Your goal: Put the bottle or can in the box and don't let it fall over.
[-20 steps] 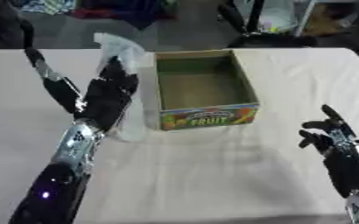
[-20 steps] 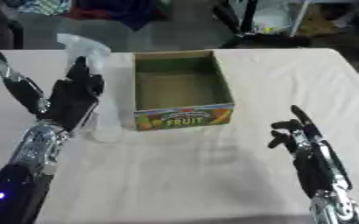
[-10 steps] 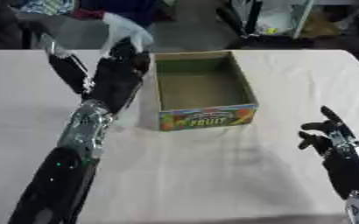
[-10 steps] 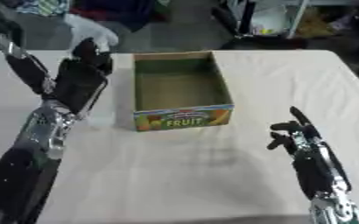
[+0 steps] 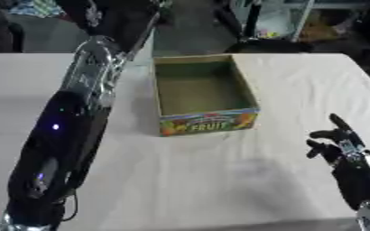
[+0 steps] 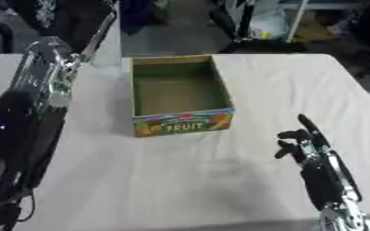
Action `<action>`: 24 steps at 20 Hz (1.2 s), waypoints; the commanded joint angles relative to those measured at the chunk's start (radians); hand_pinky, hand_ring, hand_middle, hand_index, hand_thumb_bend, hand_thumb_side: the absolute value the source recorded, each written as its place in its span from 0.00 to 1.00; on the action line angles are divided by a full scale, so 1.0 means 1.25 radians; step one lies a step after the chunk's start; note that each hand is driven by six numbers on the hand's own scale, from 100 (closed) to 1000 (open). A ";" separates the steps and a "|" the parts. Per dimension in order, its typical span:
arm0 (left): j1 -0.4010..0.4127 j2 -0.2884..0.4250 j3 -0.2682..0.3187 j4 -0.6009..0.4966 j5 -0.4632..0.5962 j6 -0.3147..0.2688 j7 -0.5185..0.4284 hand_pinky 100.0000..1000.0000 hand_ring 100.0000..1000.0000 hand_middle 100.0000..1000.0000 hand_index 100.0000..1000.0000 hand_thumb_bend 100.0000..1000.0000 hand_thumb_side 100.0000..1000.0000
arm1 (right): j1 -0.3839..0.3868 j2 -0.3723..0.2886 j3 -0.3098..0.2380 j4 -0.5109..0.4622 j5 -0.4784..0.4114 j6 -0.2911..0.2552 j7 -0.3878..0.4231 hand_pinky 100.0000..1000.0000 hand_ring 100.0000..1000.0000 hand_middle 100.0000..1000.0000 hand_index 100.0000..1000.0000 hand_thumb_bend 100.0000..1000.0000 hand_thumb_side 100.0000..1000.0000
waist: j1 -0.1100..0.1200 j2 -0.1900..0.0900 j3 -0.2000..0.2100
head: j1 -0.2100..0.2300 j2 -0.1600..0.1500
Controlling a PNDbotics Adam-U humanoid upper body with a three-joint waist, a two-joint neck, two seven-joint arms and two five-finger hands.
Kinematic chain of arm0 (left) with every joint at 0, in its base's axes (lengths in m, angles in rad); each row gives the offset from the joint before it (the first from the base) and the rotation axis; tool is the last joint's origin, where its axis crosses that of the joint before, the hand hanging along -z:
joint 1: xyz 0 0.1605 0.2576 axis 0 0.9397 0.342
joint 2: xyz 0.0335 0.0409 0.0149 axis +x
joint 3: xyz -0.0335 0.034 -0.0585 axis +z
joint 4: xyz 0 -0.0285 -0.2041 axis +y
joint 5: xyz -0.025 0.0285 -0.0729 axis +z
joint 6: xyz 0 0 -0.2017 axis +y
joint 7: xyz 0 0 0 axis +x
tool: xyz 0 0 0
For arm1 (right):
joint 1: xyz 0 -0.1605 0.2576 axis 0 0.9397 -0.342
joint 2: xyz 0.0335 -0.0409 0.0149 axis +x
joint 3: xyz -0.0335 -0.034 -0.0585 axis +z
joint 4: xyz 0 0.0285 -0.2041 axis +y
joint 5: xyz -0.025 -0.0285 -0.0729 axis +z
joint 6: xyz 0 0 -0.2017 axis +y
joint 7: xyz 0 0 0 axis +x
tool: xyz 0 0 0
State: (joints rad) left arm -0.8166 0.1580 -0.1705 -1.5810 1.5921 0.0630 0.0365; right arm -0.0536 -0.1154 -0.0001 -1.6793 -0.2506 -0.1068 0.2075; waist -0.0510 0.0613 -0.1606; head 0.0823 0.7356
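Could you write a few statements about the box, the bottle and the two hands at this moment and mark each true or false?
1. The box stands empty on the table. True.
2. The bottle already stands inside the box. False: it is held up at the box's far left, outside it.
3. The right hand rests on the box's rim. False: it is near the lower right, apart from the box, fingers relaxed.
4. The box's near wall reads FRUIT. True.
5. The left hand is raised at the top left. True; its fingers cannot be made out.
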 commanded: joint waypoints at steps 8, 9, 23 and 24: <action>-0.026 -0.035 -0.031 0.103 -0.040 0.046 -0.025 0.27 0.00 0.13 1.00 0.94 0.98 | -0.029 0.008 0.015 -0.006 -0.009 0.003 0.016 0.86 0.40 0.59 1.00 0.00 0.56 | -0.004 0.000 -0.039 | 0.022 -0.019; -0.026 -0.046 -0.032 0.122 -0.049 0.057 -0.026 0.27 0.00 0.13 1.00 0.94 0.98 | -0.033 0.011 0.018 -0.005 -0.010 0.004 0.019 0.86 0.40 0.59 1.00 0.00 0.56 | -0.004 0.001 -0.048 | 0.026 -0.020; -0.030 -0.081 -0.036 0.270 -0.144 0.106 -0.131 0.31 0.05 0.16 1.00 0.92 1.00 | -0.038 0.014 0.022 -0.001 -0.012 0.007 0.026 0.86 0.40 0.59 1.00 0.00 0.56 | -0.004 -0.001 -0.060 | 0.026 -0.020; -0.027 -0.080 -0.039 0.278 -0.155 0.113 -0.130 0.34 0.07 0.18 1.00 0.91 1.00 | -0.038 0.014 0.022 -0.001 -0.012 0.007 0.026 0.86 0.40 0.59 1.00 0.00 0.56 | -0.004 -0.001 -0.059 | 0.025 -0.021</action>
State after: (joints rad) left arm -0.8303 0.0603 -0.2153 -1.2275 1.4142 0.1977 -0.1190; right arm -0.0891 -0.0917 0.0260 -1.6735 -0.2602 -0.0966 0.2372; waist -0.0560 0.0735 -0.2333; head 0.1150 0.7196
